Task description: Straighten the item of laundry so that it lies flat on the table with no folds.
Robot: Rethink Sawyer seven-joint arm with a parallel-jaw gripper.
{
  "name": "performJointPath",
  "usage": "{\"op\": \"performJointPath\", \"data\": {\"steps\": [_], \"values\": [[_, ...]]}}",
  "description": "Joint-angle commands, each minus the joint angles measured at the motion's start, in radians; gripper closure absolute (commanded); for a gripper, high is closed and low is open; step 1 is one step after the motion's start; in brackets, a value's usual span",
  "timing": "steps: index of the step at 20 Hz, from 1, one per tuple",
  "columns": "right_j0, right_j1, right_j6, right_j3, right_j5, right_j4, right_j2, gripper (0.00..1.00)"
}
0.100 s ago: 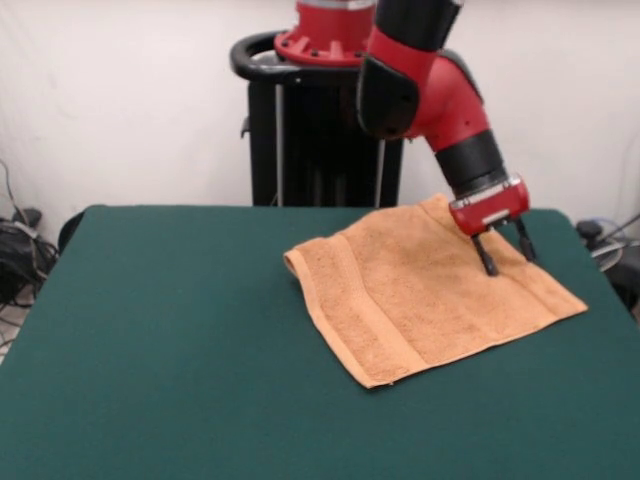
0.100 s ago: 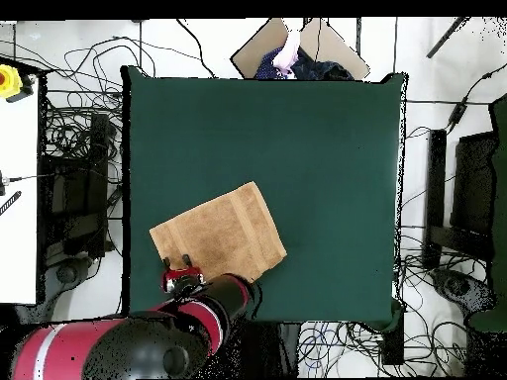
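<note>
The item of laundry, a peach towel, lies spread on the right half of the green table in the front view. It sits skewed to the table's edges. A woven band runs along its left side, and that left edge looks slightly thick or rolled. My gripper hangs over the towel's far right part, tilted, with its two dark fingers apart and nothing between them. The tips are at or just above the cloth; contact is unclear.
The black pedestal stands behind the table's far edge. In the overhead view, an open cardboard box with clothes in it shows at the table's top edge. Cables cover the floor around the table.
</note>
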Motion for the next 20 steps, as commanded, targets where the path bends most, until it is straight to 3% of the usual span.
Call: {"op": "performJointPath", "data": {"steps": [1, 13, 20], "values": [[0.042, 0.279, -0.123, -0.597, 0.074, 0.362, 0.213, 0.00], [0.083, 0.294, -0.119, -0.604, 0.053, 0.465, 0.171, 0.00], [0.093, 0.279, -0.068, -0.644, 0.189, 0.410, 0.165, 0.00]]}}
